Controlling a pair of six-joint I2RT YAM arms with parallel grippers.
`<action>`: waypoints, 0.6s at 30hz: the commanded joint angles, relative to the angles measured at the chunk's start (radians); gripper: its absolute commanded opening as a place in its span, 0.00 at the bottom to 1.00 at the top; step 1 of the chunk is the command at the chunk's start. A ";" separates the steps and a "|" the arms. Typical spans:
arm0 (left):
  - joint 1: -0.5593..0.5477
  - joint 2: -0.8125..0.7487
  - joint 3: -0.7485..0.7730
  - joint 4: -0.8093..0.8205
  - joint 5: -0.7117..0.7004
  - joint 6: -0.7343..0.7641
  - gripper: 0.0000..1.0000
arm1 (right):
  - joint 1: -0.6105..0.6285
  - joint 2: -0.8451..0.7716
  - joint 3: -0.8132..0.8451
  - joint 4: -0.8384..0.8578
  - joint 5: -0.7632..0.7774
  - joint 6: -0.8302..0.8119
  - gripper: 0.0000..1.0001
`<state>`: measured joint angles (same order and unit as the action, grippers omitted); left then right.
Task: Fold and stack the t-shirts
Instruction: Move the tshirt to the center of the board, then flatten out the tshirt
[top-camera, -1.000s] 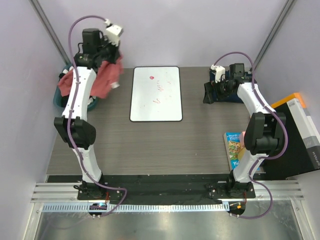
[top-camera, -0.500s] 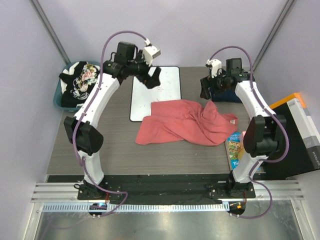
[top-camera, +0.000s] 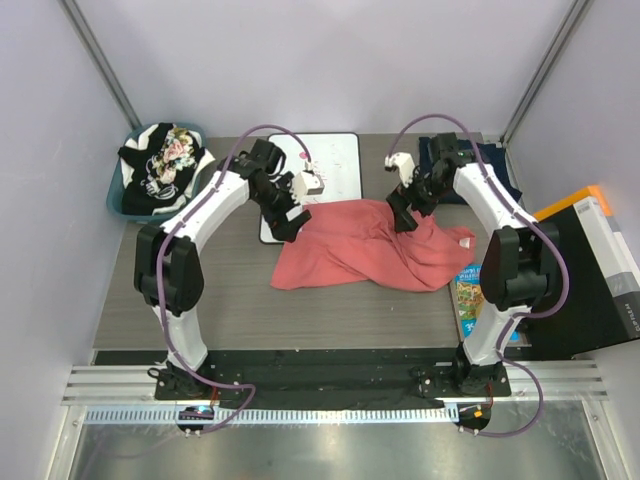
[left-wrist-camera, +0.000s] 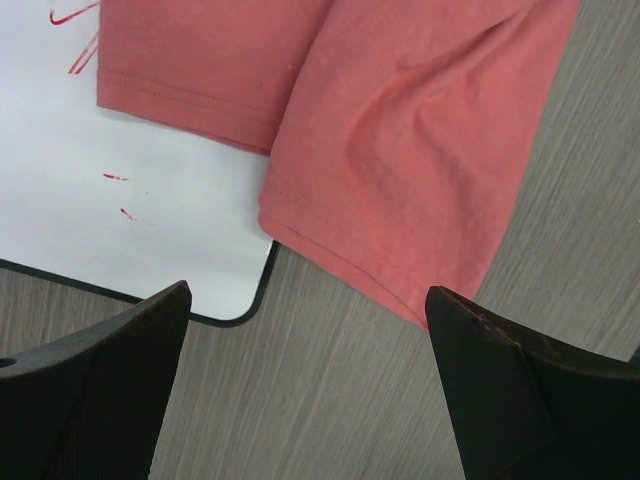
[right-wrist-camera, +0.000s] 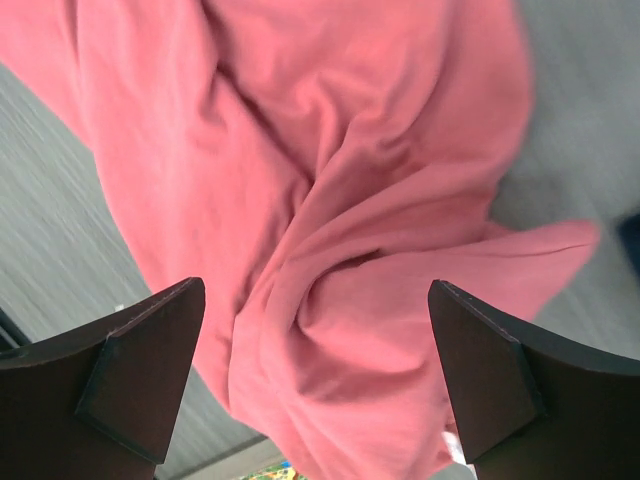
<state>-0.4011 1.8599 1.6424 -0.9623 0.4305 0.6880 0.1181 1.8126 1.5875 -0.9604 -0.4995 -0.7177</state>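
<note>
Salmon t-shirt crumpled on table, hem over white board; left and right jaws spread, seemingly empty

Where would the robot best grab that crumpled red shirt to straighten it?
Probably the hemmed edge of the salmon shirt near the whiteboard corner: it lies flat and exposed, unlike the bunched middle. Come down from above, where the left gripper hangs open.

- Pale lavender walls close in the far side and both flanks, and they are evenly lit.
- Slanting grey metal posts stand at the far left and far right corners.
- A grey wood-grain table fills the middle.
- An aluminium rail runs along its near edge, with a shiny steel sheet nearer still.
</note>
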 joint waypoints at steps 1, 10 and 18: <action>-0.004 0.047 0.019 0.059 -0.010 0.074 1.00 | 0.002 -0.007 -0.058 0.020 0.065 -0.054 1.00; -0.002 0.120 0.056 0.457 -0.205 0.039 1.00 | -0.043 0.004 -0.061 0.268 0.200 0.213 1.00; -0.010 0.304 0.235 0.441 -0.174 0.051 1.00 | -0.049 0.016 -0.103 0.293 0.236 0.239 1.00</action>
<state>-0.4019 2.0769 1.7847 -0.5575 0.2527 0.7364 0.0650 1.8420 1.5089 -0.7071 -0.2993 -0.5220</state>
